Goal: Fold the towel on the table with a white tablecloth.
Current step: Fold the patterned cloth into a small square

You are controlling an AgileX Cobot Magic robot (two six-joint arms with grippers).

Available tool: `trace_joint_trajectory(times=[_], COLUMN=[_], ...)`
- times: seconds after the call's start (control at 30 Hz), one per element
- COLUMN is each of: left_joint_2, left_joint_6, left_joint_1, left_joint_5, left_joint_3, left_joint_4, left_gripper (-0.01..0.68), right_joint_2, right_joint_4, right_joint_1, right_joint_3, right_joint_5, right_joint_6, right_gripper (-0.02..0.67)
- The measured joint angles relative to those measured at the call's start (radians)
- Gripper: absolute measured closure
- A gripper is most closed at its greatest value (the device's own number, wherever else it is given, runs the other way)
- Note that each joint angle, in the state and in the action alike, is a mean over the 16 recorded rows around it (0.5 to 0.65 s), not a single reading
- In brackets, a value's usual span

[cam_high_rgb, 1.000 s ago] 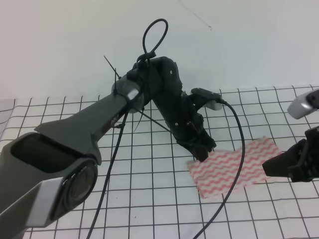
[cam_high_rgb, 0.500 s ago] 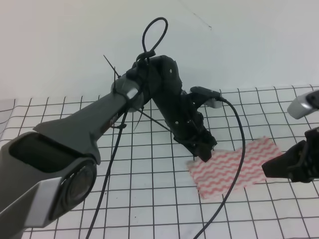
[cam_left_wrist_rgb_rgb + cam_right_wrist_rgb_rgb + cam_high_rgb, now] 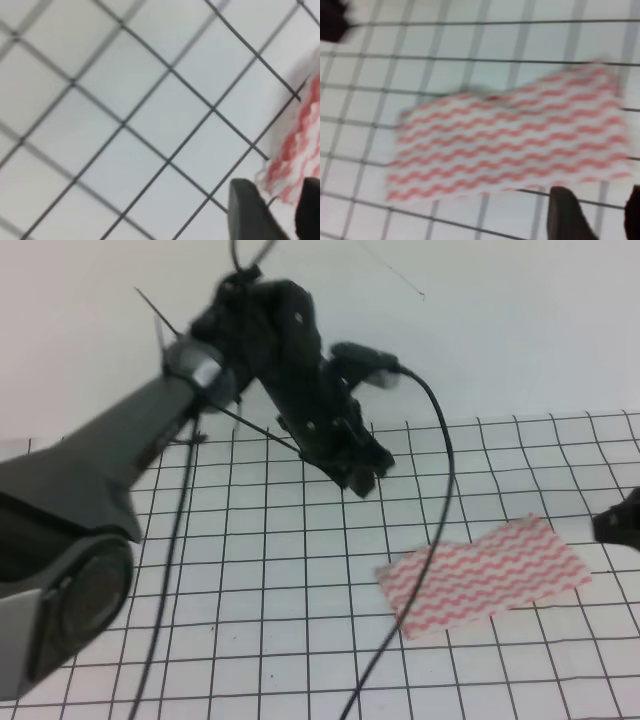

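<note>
The towel [image 3: 482,575], white with pink-red wavy stripes, lies flat on the white tablecloth [image 3: 270,620] with its black grid, right of centre. My left gripper [image 3: 360,478] hangs in the air up and to the left of it, apart from the cloth. In the left wrist view its fingers [image 3: 249,210] stand apart and open, with a towel corner [image 3: 295,155] showing past them. My right gripper [image 3: 622,525] shows only as a dark tip at the right edge. In the right wrist view the towel [image 3: 505,145] lies beyond the open fingertips [image 3: 566,216].
The left arm's black cable [image 3: 425,540] hangs down across the left end of the towel. A plain white wall [image 3: 500,330] rises behind the table. Grid cloth runs on to the left and to the front.
The left arm has lifted up and to the left, away from the towel's left end. The right gripper has drawn back to the right, nearly out of view. The towel stays flat.
</note>
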Motion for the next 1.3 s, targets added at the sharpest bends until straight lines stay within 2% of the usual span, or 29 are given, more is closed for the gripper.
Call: trace_joint_trajectory(times=[0.17,0.4,0.83,1.1,1.3], left_joint_2=[-0.087,-0.246,-0.563,-0.688,-0.731], left_joint_6=[-0.02,-0.004,0.091,0.179,0.238], left_joint_1=[0.029,0.044,0.04,0.04,0.04], left_joint_5=[0.012,0.012,-0.067,-0.25,-0.388], left_joint_3=[0.013,0.09,0.438,0.68,0.811], left_joint_4=[-0.047,-0.123,-0.18,-0.315,-0.395], left_gripper=[0.601,0.669,0.673,0.673,0.673], right_joint_2=[0.062,0.19,0.361,0.41,0.428], right_joint_4=[-0.03,-0.012,0.013,0.093,0.15], right_joint_1=[-0.067,-0.126,-0.13,-0.13,-0.13], right_joint_3=[-0.006,-0.036,-0.08,-0.1,-0.112], right_joint_5=[-0.02,0.014,-0.022,-0.037,-0.028], right_joint_6=[0.069,0.074,0.096,0.057,0.028], right_gripper=[0.385,0.369,0.37,0.37,0.369])
